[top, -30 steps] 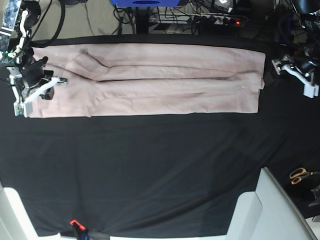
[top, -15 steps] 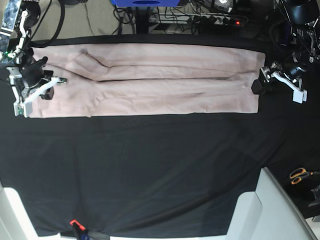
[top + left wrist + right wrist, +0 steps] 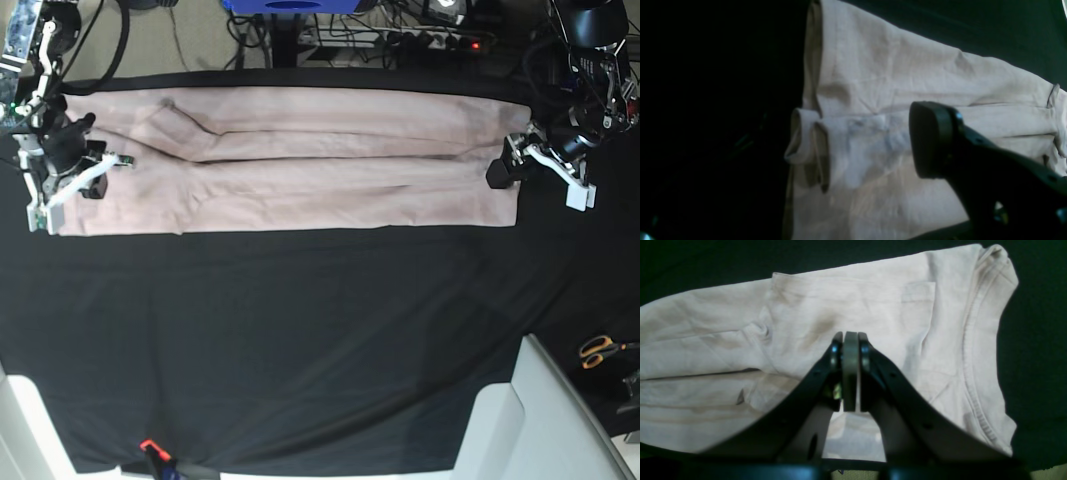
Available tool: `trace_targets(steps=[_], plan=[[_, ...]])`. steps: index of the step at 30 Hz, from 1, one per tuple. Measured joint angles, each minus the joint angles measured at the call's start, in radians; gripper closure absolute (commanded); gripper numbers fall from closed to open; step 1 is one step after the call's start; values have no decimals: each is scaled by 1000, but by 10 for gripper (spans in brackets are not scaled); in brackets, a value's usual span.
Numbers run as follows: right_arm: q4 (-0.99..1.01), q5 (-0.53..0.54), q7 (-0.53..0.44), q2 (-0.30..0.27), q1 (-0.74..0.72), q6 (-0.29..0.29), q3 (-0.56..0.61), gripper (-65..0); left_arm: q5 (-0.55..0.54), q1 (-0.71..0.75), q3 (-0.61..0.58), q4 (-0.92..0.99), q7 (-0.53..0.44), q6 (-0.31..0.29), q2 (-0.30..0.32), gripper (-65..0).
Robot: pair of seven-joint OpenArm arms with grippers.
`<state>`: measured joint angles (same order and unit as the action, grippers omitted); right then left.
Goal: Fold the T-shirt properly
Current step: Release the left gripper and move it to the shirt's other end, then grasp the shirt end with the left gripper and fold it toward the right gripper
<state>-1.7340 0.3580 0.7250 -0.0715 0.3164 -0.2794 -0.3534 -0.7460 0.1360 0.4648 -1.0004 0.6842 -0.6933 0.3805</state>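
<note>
While the T-shirt (image 3: 300, 160) lies folded lengthwise on the black cloth (image 3: 300, 340), the right gripper (image 3: 850, 340) sits clenched over its collar end, grasping nothing. The left gripper (image 3: 505, 170) hangs at the hem end; its jaws are wide open, though I cannot tell whether they are moving.

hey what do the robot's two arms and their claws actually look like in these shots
Both claws have black fingers with rounded pads. The right claw shows two curved black fingers with a pale greyish strip between their tips. The left claw has a chunky black pad, white bracket parts and black cables above. In the base view the right claw carries white bracket parts too.
</note>
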Motion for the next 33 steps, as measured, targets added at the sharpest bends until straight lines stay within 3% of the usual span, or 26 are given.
trace_targets(steps=[2,6,7,12,19,23,28,29,33], plan=[[0,0,0,0,0,0,0,-2,5,0,-1,0,3,0,-1,-367],[0,0,0,0,0,0,0,-2,137,-19,12,2,12,0,-14,-35],[0,0,0,0,0,0,0,-2,178,-31,16,1,11,0,-25,0],[0,0,0,5,0,0,0,-2,324,-53,15,-84,8,7,-87,0],[0,0,0,5,0,0,0,-2,442,76,4,-446,48,2,-190,0],[0,0,0,6,0,0,0,-2,513,112,-60,-613,36,5,-211,0],[0,0,0,6,-3,0,0,-2,564,176,-222,-740,45,3,-246,0],[0,0,0,5,-3,0,0,-2,563,181,-247,-752,45,9,-246,0],[0,0,0,5,-3,0,0,-2,567,182,-308,-755,46,121,-277,0]])
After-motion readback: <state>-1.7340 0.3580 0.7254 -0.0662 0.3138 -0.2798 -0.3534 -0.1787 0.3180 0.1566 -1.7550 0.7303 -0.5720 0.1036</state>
